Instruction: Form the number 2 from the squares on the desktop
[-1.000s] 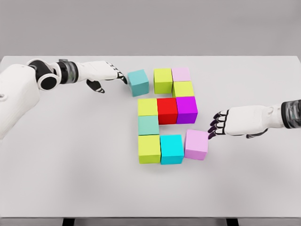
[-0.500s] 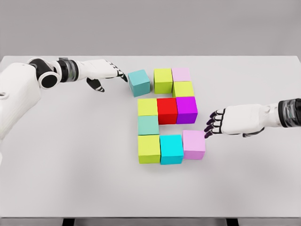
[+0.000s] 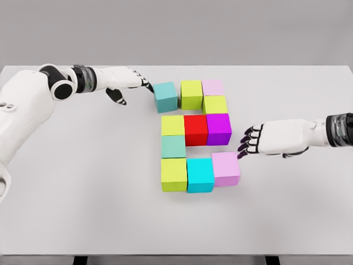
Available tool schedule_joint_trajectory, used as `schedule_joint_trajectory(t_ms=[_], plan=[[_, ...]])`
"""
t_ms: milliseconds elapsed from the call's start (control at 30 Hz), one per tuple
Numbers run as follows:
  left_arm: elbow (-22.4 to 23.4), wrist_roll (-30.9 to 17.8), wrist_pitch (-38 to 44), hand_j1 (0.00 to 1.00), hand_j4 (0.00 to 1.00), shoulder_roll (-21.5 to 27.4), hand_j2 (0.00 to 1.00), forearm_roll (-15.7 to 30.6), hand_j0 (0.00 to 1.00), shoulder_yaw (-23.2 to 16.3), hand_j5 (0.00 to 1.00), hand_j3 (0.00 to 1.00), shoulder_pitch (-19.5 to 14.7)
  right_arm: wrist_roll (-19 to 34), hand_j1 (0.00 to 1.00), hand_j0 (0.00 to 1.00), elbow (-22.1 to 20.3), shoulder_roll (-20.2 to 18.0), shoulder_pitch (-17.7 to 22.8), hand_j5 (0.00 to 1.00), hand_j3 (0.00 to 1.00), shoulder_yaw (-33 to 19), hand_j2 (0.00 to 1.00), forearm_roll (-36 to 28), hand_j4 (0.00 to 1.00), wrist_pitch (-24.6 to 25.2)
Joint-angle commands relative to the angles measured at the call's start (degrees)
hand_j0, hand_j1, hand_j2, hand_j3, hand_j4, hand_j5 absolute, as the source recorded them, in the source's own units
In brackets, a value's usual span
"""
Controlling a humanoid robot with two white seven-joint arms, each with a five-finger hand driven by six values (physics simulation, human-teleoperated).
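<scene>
Two hands push, grasping nothing: left hand (image 3: 126,83) fingers extended against the teal cube (image 3: 165,96), right hand (image 3: 259,141) fingers loosely curled at the pink cube (image 3: 225,168). Cubes look rigid, light; they likely slide easily on the desk (image 3: 83,193) when pushed flat-faced.

surface: white table (image 3: 83,193) | on it: eleven coloured cubes (image 3: 196,130) grouped near centre, all resting flat
</scene>
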Motion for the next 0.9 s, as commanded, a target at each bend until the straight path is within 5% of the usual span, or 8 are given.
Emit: schedule_joint_trajectory(t_ms=[0,867], plan=[[0.80,-0.05,0.10,0.86,0.86,-0.44,0.86,0.27,0.86,0.25,0.86,0.86,0.00,-0.04,0.95,0.95,0.16,-0.20,0.00,0.95,0.95,-0.18,0.95,-0.23,0.95,0.07],[-2.80,0.04,0.10,0.88,0.88,1.58,0.88,0.71,0.88,1.30,0.88,0.88,2.11,-0.74,0.96,0.96,1.13,1.56,0.53,0.96,0.96,-1.49,0.96,0.12,0.96,0.07]])
